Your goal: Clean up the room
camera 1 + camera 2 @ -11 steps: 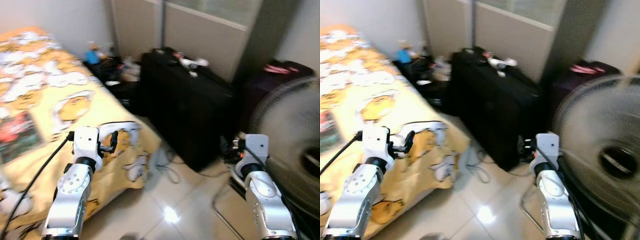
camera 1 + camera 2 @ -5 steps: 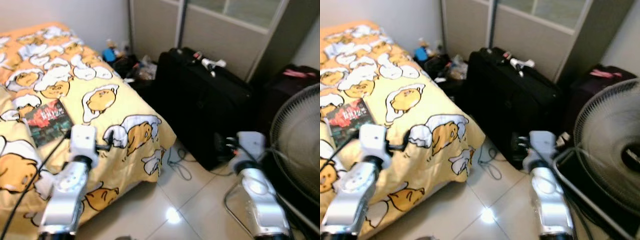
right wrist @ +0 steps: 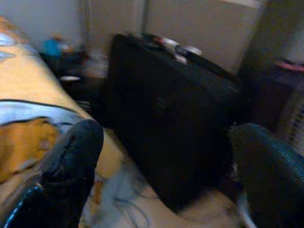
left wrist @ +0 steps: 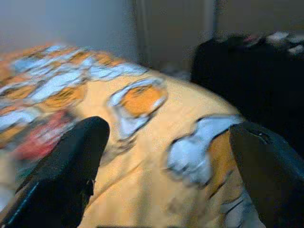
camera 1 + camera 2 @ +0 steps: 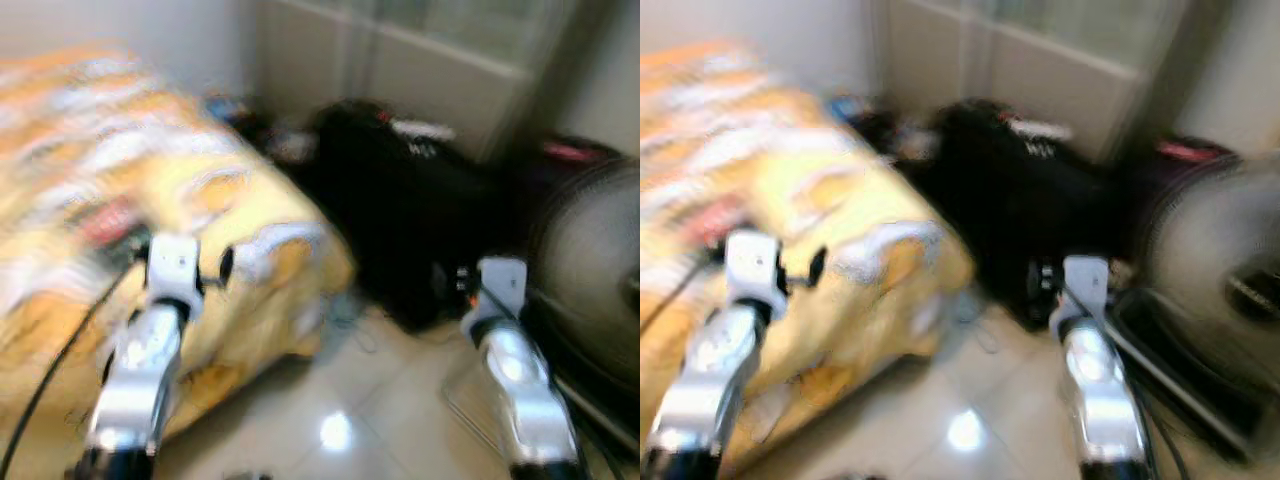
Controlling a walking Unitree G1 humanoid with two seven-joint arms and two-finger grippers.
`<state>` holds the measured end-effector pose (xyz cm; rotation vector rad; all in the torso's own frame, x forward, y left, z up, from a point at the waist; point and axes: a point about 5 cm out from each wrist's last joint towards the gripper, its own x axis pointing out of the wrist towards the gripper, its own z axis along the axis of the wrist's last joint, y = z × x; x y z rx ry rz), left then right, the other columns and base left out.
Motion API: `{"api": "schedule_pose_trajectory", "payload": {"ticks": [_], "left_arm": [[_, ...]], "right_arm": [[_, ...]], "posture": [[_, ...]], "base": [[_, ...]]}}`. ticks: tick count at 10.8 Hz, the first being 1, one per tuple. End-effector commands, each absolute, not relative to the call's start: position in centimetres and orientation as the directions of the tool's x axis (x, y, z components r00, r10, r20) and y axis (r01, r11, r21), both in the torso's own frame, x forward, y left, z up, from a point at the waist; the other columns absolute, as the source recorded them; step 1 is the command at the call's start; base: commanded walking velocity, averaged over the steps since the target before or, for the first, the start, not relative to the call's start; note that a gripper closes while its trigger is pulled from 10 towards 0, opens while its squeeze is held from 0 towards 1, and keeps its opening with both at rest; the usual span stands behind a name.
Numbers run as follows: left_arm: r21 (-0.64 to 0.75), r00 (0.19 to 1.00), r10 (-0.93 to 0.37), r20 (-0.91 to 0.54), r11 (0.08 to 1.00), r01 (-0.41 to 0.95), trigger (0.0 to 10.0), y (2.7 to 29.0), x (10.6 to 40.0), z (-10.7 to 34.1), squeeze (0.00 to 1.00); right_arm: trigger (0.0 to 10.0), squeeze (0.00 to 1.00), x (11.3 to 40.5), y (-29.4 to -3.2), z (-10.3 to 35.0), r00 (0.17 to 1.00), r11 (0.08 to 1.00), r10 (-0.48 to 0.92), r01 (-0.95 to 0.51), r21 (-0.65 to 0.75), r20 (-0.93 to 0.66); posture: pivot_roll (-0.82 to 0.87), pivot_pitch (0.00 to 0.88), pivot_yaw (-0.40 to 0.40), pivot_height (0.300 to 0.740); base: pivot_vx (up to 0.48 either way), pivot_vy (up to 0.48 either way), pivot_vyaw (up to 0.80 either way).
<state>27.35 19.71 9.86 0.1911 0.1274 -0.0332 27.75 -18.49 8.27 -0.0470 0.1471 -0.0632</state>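
Head views are heavily blurred. A bed (image 5: 200,215) with a yellow cover printed in white and orange cartoon shapes takes up the robot's left side; its foot corner hangs down toward the pale tiled floor (image 5: 340,420). A dark red, flat thing, maybe a book (image 5: 108,222), lies on the cover near the bed's edge, too smeared to tell more.

The left gripper (image 4: 166,156) is held out over the bed near that foot corner, fingers spread wide apart with nothing between them; the wrist view shows the printed cover under the gap and the red blur next to one finger (image 4: 71,161). The left arm (image 5: 150,350) is raised in front of the bed side.

The right gripper (image 3: 161,156) hangs over the floor in front of a big black suitcase (image 5: 400,230), fingers also spread, holding nothing. The right arm (image 5: 515,370) shows just beside the suitcase's lower corner.

The suitcase stands upright on the floor against a beige sliding door (image 5: 440,60); small white and red bits (image 5: 425,130) lie on its top edge. A dark bag with a pink strip (image 5: 570,160) sits behind it on the right. A standing fan (image 5: 590,260) fills the right edge, close to the right arm. Small clutter with something blue (image 3: 52,47) lies on the floor in the corner between the bed and the door. Loose cables (image 3: 128,204) trail on the floor by the bed corner.
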Motion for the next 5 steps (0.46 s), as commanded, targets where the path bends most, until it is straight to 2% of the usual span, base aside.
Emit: {"api": "schedule_pose_trajectory", "payload": {"ticks": [1, 5], "left_arm": [[0.202, 0.992, -0.017, -0.128, 0.978, 0.043, 10.0, 19.83, 27.63, 10.12, 0.0], [0.203, 0.991, -0.012, -0.131, 0.978, 0.039, 10.0, 19.93, 27.69, 10.07, 0.0]], "right_arm": [[10.0, 1.0, 27.41, -18.54, 7.85, 0.983, 0.997, -0.074, 0.07, -0.031, -0.165], [10.0, 1.0, 27.62, -18.27, 7.65, 0.982, 0.997, -0.079, 0.075, -0.03, -0.172]], "posture": [[-0.03, 0.0, -0.008, 0.74], [-0.03, 0.0, -0.003, 0.74]], "base": [[0.0, 0.3, 0.0], [0.0, 0.298, 0.0]]}}
